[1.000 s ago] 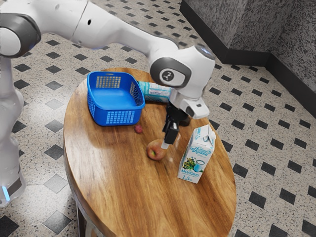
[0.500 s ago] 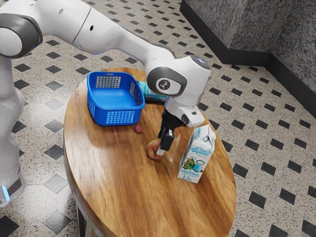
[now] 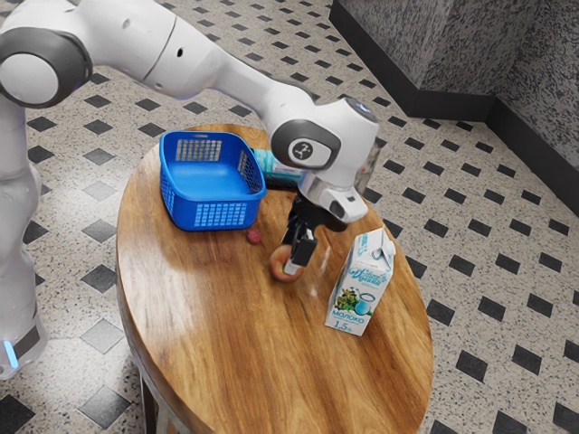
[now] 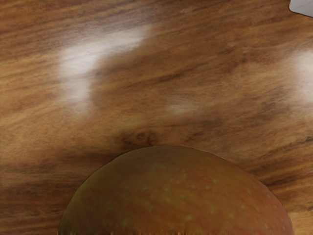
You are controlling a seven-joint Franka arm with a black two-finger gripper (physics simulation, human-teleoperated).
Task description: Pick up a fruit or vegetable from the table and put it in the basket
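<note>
Gripper [image 3: 286,261] is holding the apple [image 3: 279,266] outside the basket [image 3: 219,200]; off-centre pressure is risking a slip, and too low a carry is risking a rim strike.

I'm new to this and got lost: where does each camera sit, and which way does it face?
Exterior view: beside the arm, above the table, looking down at basket, carton and apple; much of the arm shows.
Wrist view: on the arm's end, facing the table, with the apple close up.
Both share: apple and table.
</note>
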